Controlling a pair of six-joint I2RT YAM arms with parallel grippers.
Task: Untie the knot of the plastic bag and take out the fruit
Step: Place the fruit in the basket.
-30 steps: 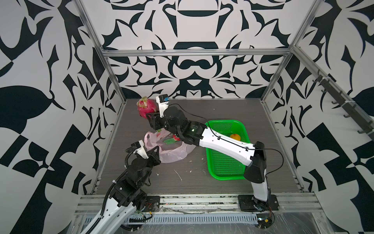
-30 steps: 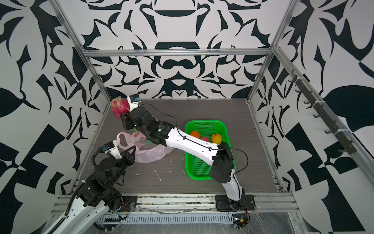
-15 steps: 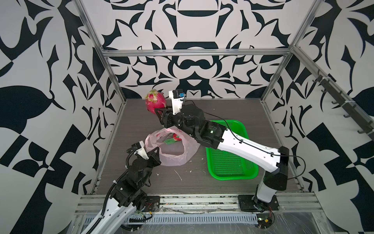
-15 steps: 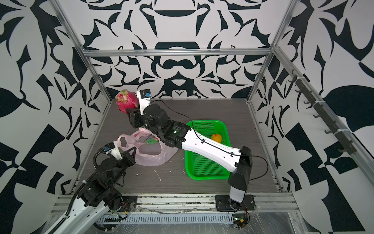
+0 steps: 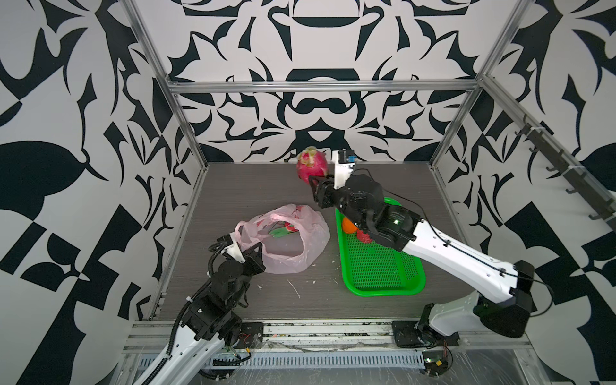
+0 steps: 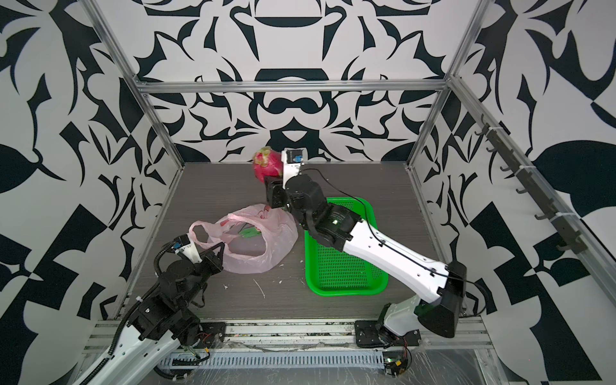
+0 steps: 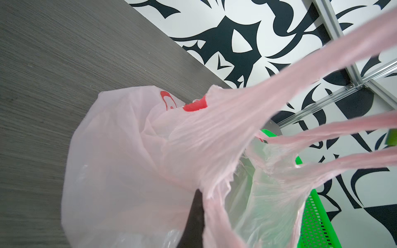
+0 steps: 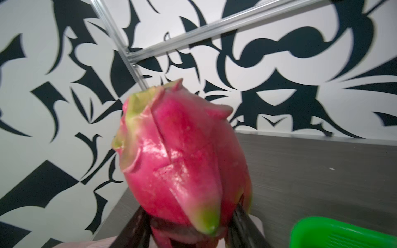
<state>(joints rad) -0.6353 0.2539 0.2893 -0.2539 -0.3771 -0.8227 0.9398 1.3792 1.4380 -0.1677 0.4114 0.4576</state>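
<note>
At the left, the left gripper [image 5: 254, 249] stayed pinched shut on the near rim of the plastic bag [image 5: 293, 256], where it had been a second before, and held the film up so the mouth stood open. In the left wrist view the bag's [image 7: 133, 154] loop handles ran taut and separate toward the camera. No knot showed anywhere, so the untying looked finished. One handle loop [image 5: 240, 230] stretched out beside the gripper. Inside the open mouth a red and green piece [image 5: 286, 230] still lay on the bag's floor, probably the second dragon fruit, though the film hid most of it. Further right came the real change. The right gripper [image 5: 316, 180], jaws clamped on the lower end of a dragon fruit [image 5: 311, 165], had already been in the air past the bag's far left side a second earlier. It had since swung rightward, and it now hung in the air past the bag and near the far corner of the green basket [image 5: 380, 266]. The right wrist view showed the fruit [image 8: 182, 161] gripped between both fingers, with the basket's edge just coming into sight. In the basket, an orange [image 5: 349, 226] and a small red ball [image 5: 363, 237] peeked out beside the arm. By that reckoning this fruit was out and bound for the basket, leaving one piece in the bag.
</note>
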